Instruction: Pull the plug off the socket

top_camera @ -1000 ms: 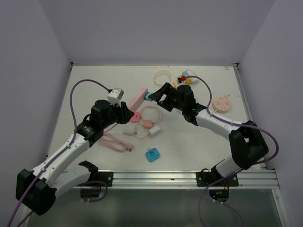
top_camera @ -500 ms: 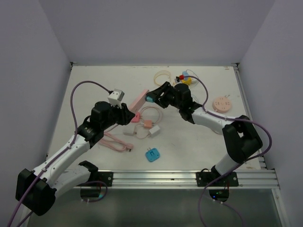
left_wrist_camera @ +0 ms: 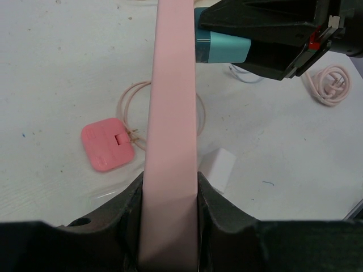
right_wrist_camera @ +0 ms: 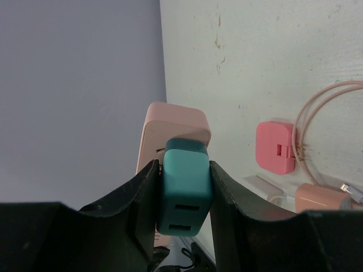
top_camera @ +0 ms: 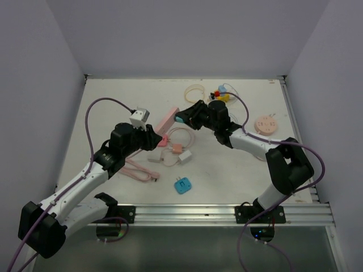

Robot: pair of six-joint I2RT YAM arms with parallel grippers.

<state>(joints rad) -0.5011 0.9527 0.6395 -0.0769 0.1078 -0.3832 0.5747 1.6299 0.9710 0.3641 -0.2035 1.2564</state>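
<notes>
Now clamping the teal plug [right_wrist_camera: 184, 187] with the right gripper [right_wrist_camera: 184, 170], jaws wide apart a second ago. Bracing the pink power strip [left_wrist_camera: 173, 85] tight in the left gripper [left_wrist_camera: 170, 192]. Plug still seated near the strip's far end; seemingly ready for pulling.

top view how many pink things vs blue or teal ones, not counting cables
pink: 4 (power strip, square adapter, peachy adapter, round disc)
blue or teal: 3 (teal plug, blue adapter, light blue block)
total: 7
</notes>
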